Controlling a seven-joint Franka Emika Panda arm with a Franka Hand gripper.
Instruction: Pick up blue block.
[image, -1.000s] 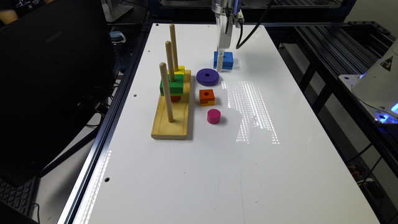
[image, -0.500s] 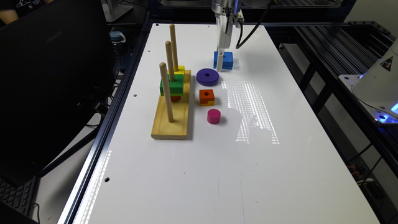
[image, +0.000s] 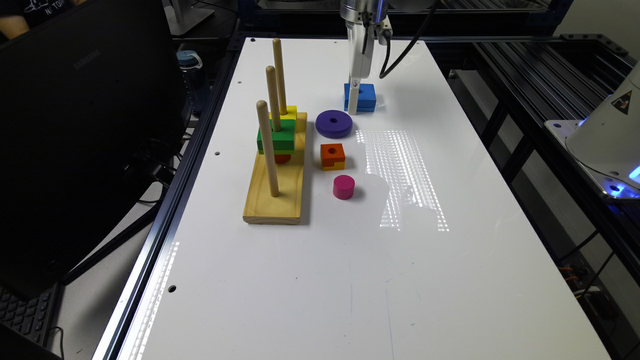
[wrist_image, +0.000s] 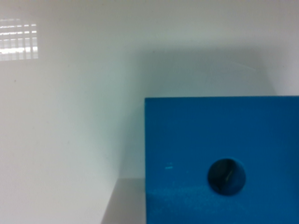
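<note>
Found the blue block (image: 366, 95) lying flat on the white surface (image: 350, 275), toward its far end and just past the purple ring (image: 333, 123). Saw the end effector (image: 354, 102) down at the block's near edge in the exterior view, seemingly touching it. Could not tell how far open it was, nor whether it held anything. Made out, in the blurred wrist view, only the block's face and centre hole, set off to one side.

Judged that offset the main risk. Closing from there might catch only an edge, or shove the block across the glossy surface. Might also let it twist loose on the lift.

Counted the ring, just beside the block, as the nearest thing to bump. Placed the orange-and-yellow cube (image: 332, 155), pink cylinder (image: 344, 187) and wooden peg board (image: 274, 195) with its green block (image: 276, 137) well apart. Saw nothing resting on the block.
</note>
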